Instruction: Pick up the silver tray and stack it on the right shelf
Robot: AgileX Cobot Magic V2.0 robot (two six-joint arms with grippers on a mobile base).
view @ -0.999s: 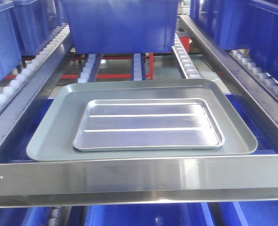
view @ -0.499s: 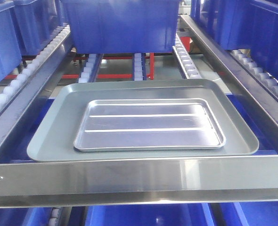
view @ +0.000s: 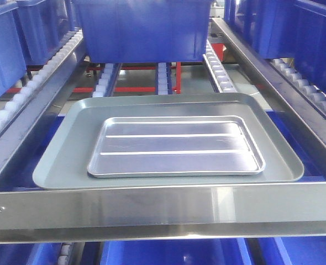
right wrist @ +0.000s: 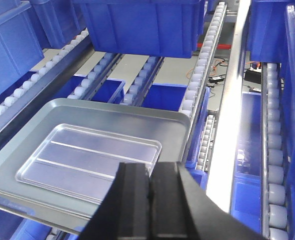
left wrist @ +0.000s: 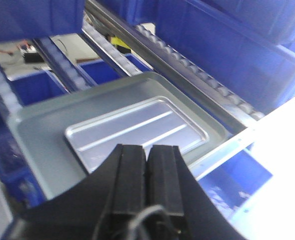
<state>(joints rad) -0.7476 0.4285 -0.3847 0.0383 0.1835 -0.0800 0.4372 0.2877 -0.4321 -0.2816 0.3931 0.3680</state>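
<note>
Hands both closed on nothing: the left hand [left wrist: 146, 172] and right hand [right wrist: 150, 192] have their black fingers pressed together, each hovering short of the near edge of the trays. Silver tray [view: 175, 146] lies flat inside the grey tray [view: 58, 160], on the shelf [view: 163, 207] behind its front bar, below a blue bin [view: 143, 27].

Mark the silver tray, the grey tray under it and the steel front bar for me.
silver tray [view: 174, 146]: front view, on its base between the two embossed ridges.
grey tray [view: 61, 165]: front view, on its bare floor at the left.
steel front bar [view: 163, 207]: front view, on the middle of its broad face.
</note>
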